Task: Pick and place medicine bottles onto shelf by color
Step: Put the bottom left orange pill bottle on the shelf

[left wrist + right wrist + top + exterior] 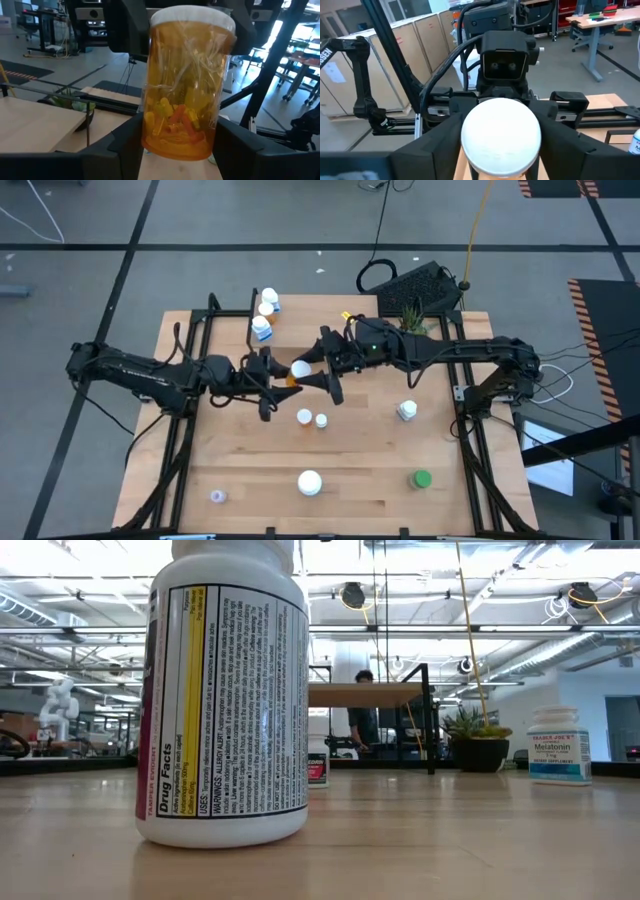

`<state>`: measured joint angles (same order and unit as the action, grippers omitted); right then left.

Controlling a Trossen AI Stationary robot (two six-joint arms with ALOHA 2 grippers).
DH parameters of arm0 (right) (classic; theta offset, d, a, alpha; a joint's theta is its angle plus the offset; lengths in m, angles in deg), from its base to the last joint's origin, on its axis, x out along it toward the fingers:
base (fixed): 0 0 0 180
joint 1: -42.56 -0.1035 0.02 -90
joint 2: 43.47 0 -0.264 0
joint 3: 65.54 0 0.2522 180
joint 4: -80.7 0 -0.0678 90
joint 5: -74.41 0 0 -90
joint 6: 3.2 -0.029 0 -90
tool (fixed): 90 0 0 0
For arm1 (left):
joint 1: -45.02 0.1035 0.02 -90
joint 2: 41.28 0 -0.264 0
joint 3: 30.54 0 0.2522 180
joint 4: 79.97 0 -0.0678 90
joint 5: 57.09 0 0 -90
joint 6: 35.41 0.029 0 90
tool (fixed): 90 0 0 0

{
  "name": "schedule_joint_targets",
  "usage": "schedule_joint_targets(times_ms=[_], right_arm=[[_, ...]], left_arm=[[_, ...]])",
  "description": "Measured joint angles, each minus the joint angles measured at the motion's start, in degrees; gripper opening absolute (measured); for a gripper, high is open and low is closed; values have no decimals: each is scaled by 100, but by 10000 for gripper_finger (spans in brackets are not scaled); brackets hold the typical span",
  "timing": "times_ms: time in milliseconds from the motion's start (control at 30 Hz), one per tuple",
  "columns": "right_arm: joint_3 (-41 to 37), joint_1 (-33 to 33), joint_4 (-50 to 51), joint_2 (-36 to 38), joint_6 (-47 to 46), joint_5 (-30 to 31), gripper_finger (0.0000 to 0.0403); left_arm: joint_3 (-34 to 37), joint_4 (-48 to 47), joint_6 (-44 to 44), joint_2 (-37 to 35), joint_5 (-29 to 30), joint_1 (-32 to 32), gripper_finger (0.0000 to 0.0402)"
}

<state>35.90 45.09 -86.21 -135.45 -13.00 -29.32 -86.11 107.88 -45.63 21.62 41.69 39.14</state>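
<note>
Left gripper [272, 383] sits mid-frame in the high view, closed snug on the orange bottle [184, 82] (white cap, orange and yellow bits inside), its fingers [122, 145] pressing the lower body on both sides. Right gripper [322, 372] meets it from the right, fingers flanking the white cap [501, 136]; I cannot tell whether they pinch the bottle or just bracket it. Looks like a handover between arms, bottle held off the table at centre. The shelf [232, 310] stands at upper left of the high view with three blue-white bottles [266, 313] on its left side. Loose bottles remain: a white-capped orange one and a small white one [311, 418] below centre, one at right [406, 411], a big white one [309, 482], a green-capped one [422, 478] and a pale purple one [217, 496] along the bottom. Next, I'd guess: one arm firms up, the other lets go, then carries the orange bottle to a free shelf spot away from the blue group.
</note>
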Motion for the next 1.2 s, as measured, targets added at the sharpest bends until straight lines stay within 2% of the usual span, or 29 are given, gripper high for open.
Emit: schedule_joint_targets(times_ms=[167,367,467,633,833,1033,1200], right_arm=[[0,85,2,0,-2,-16,205],[0,309,45,-8,-242,-58,209],[-7,472,81,-20,-480,-312,209],[-2,583,67,11,-443,-500,209],[59,884,114,4,-302,-567,210],[736,1544,654,-142,195,-585,210],[1522,2315,1396,-926,881,-450,210]], left_arm=[[0,0,-47,0,52,8,208],[0,-293,-646,-60,787,5,210],[-4,-852,-766,-194,877,21,210],[4,-1934,-1754,-408,1268,160,210],[7,-3120,-2640,-735,1295,428,210],[2,-4149,-3012,-1075,1126,457,210],[2,-5047,-3542,-1165,1119,425,209]])
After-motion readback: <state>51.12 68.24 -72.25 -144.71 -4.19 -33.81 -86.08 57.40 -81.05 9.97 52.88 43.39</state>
